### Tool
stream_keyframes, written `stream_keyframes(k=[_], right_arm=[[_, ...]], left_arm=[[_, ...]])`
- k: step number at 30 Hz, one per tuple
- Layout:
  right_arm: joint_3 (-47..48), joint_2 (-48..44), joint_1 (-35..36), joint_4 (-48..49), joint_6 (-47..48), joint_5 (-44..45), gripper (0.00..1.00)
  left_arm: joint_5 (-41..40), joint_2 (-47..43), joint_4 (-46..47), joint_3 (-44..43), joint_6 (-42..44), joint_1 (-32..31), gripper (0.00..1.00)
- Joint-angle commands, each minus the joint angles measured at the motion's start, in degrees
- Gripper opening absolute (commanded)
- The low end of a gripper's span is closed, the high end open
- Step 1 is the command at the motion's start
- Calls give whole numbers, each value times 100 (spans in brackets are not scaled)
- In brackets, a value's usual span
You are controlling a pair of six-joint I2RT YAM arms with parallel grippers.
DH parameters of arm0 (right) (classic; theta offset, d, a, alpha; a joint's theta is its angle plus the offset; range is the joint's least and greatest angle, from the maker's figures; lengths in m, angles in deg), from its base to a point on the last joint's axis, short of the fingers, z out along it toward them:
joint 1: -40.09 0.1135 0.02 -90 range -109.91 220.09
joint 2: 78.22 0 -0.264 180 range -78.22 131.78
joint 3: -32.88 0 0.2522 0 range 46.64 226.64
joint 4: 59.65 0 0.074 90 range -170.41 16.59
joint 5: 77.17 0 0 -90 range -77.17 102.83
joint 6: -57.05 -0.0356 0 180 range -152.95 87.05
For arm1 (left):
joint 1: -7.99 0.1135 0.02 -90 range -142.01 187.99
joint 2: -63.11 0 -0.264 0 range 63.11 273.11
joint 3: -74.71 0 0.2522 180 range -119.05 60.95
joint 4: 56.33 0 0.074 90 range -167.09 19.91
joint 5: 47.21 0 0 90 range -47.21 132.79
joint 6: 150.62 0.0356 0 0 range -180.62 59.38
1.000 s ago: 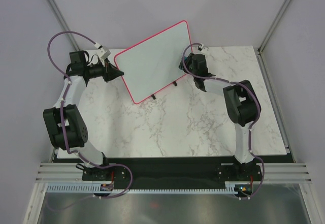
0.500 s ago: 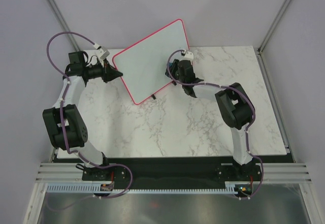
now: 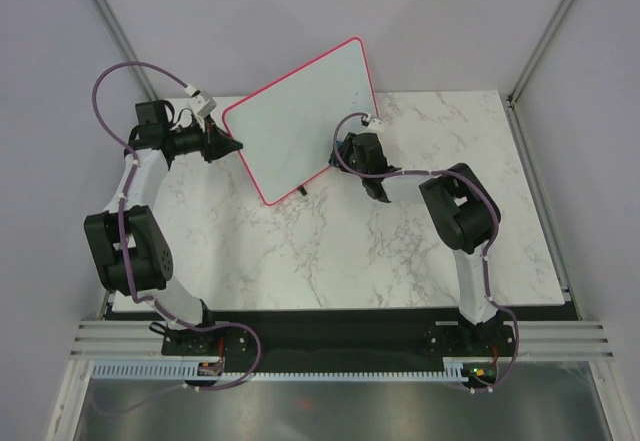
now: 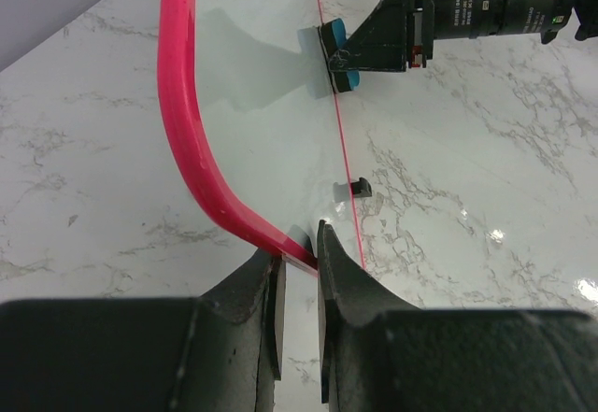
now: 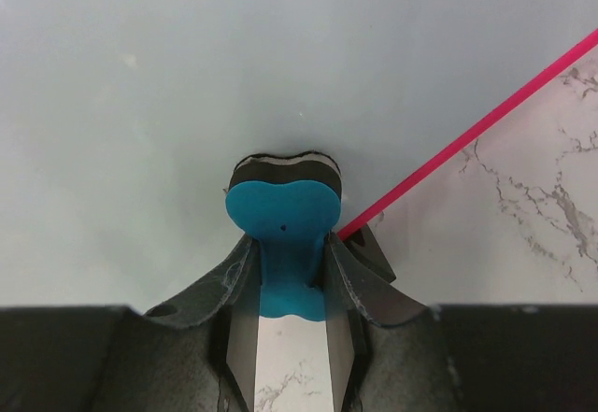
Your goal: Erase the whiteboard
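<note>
Big whiteboard [image 3: 300, 111] stands tilted at far centre of veined marble table [image 3: 330, 261]: smooth glossy white face, blank, rounded corners, thin pink-red frame, small black foot [image 4: 353, 186] under near edge. L gripper [image 4: 297, 272] is clamped on the frame at board's left corner. R gripper [image 5: 285, 262] pinches a blue eraser [image 5: 283, 211], lobed, w/ black felt pad pressed on board face by its near right edge.

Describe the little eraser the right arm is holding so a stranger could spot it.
Above the marble table, find the tilted whiteboard with a pink-red frame. Near its lower right edge, the right gripper pinches a small eraser against the white surface. It is the only blue thing, with a black felt face.
</note>
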Motion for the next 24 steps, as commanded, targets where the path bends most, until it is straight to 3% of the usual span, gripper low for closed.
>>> stream_keyframes(k=[1,10,18,24], right_arm=[[-108,106,33,-183,-91,-225,0],[199,-423,33,-445,533,-57,0],[-573,-141,208,-79,-468,-848,0],[-644,-132,288,-77,-548,-858,0]], left_arm=[[-281,-39,262,-173,840,-57,2],[-237,-48,254,-208,796,-57,2],[-228,-83,254,-199,787,-57,2],[-228,-118,254,-182,787,-57,2]])
